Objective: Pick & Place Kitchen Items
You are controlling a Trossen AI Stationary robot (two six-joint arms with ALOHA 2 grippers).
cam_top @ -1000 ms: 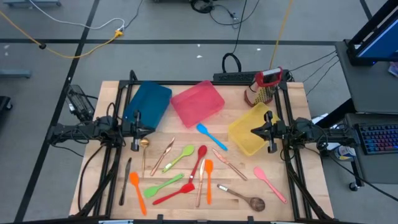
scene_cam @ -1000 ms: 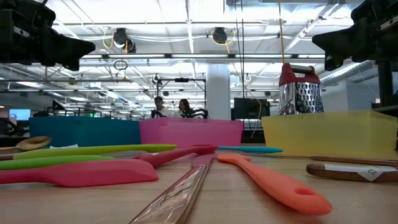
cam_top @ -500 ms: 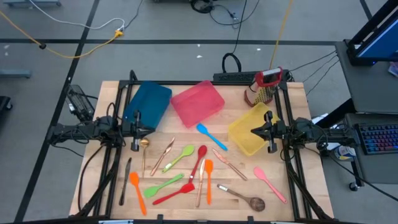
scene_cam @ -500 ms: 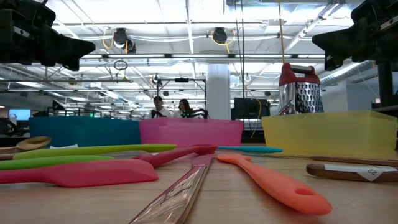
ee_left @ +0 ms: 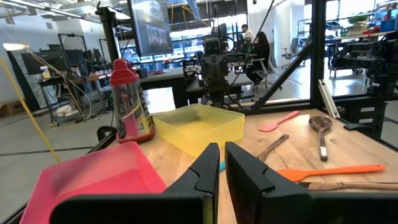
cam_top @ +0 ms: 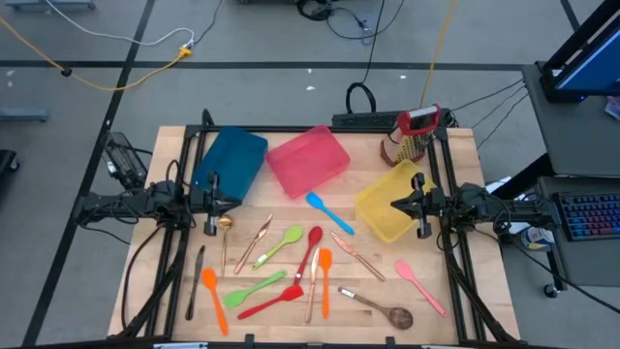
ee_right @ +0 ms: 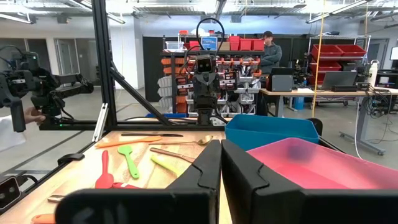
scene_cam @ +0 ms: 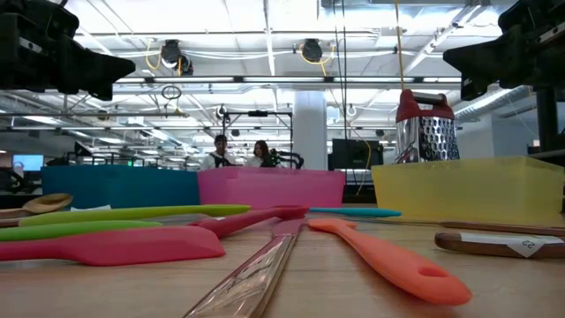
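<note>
Your kitchen items [cam_top: 291, 267] are lying loose on the front half of the wooden table [cam_top: 455, 145], none of them in a bin: an orange spatula [cam_top: 325, 281], red spoon [cam_top: 312, 247], green spoons [cam_top: 281, 244], a wooden spoon [cam_top: 383, 310] and a pink spoon [cam_top: 418, 284] among them. Behind them the blue bin [cam_top: 232, 160], pink bin [cam_top: 307, 160] and yellow bin [cam_top: 387, 204] are sitting in a row, with the grater [cam_top: 412, 136] at the back right. Your left gripper [cam_top: 215, 192] is hanging over the table's left side beside the blue bin, fingers pressed together and holding nothing. Your right gripper [cam_top: 412, 206] is hovering at the yellow bin's edge, likewise closed and empty.
</note>
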